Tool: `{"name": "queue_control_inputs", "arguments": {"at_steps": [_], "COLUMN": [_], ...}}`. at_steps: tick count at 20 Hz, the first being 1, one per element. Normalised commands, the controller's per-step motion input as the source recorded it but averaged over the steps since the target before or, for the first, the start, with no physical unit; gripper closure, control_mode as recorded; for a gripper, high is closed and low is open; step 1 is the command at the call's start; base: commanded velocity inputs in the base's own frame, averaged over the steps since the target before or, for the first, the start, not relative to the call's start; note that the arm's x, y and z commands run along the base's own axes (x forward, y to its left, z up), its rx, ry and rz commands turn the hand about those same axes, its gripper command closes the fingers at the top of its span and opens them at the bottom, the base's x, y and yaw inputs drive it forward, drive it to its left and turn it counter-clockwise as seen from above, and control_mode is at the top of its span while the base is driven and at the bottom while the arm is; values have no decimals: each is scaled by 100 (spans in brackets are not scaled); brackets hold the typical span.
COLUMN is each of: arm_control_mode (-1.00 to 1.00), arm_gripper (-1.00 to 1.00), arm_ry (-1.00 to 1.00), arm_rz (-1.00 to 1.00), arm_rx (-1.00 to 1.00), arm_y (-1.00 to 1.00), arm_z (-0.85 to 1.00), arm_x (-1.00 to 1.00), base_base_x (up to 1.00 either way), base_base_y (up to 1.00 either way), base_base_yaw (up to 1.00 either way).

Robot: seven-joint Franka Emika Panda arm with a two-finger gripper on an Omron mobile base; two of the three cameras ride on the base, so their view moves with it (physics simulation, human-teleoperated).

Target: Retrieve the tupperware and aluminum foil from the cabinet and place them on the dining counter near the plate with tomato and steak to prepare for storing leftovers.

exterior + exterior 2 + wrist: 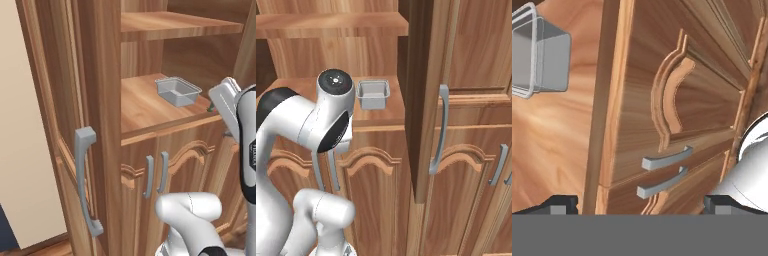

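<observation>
The tupperware [177, 91] is a shallow translucent grey tub sitting alone on the middle shelf of the open wooden cabinet [100, 100]. In the right base view the tupperware [373, 94] rests near the shelf's front edge, just right of my arm's elbow. The hand view has the tupperware [537, 55] at the upper left. My gripper [640, 202] is open wide with nothing between its fingertips [559, 202], pointing at the lower cabinet doors [702, 100] below and beside the shelf. The aluminum foil, dining counter, plate, tomato and steak are out of view.
An upper shelf [170, 22] hangs over the tub. The cabinet's open doors flank the opening, each with a grey bar handle [85, 180] [440, 130]. Below the shelf, the closed lower doors carry paired handles [155, 175] [662, 172]. A beige wall [25, 125] lies left.
</observation>
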Motion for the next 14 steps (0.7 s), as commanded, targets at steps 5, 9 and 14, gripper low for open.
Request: {"name": "queue_control_inputs", "arguments": {"at_steps": [5,9,14], "arm_control_mode": [-100,-100,-100], "arm_gripper": [-100,-100,-100], "arm_ry": [-7,-5,0], "arm_rz": [0,0,0], "arm_rx": [0,0,0], "arm_y": [0,0,0], "arm_z": [-1,0,0], "arm_x": [46,55,56], "base_base_x": [0,0,0], "base_base_y": [0,0,0], "base_base_yaw": [0,0,0]}}
